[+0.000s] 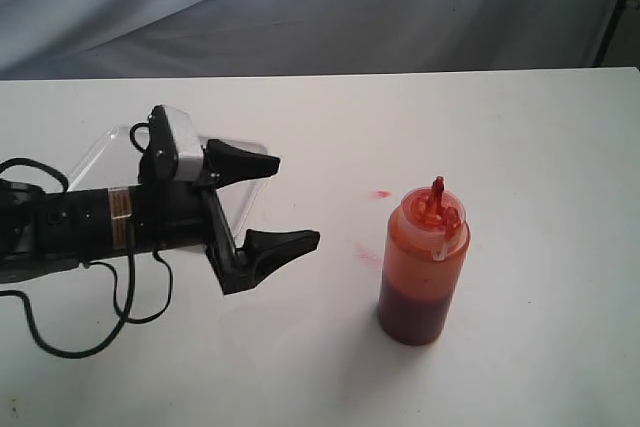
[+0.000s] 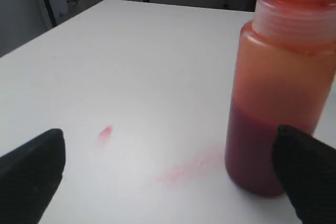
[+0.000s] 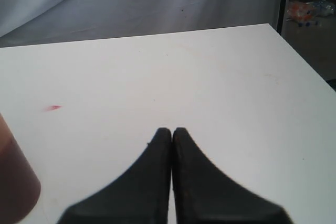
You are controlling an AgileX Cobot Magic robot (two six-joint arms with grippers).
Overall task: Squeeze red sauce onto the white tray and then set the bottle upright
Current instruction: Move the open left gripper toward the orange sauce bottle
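Bottle (image 1: 423, 267): upright on table (image 1: 520, 147), untouched. Left gripper (image 1: 290, 202): beside bottle, fingers wide apart; white tray (image 1: 105, 152) farther from bottle, behind gripper. Right gripper (image 3: 172, 135): fingers pressed together.

A white table (image 1: 520, 127) stands before a draped grey-blue cloth backdrop (image 1: 300, 7).

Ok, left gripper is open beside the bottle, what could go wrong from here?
The bottle stands free, off-centre ahead of the open left gripper and close to one finger; a nudge could topple it. The white tray lies by the left arm, away from the bottle, so the carry could drip onto the table, which already shows red marks.
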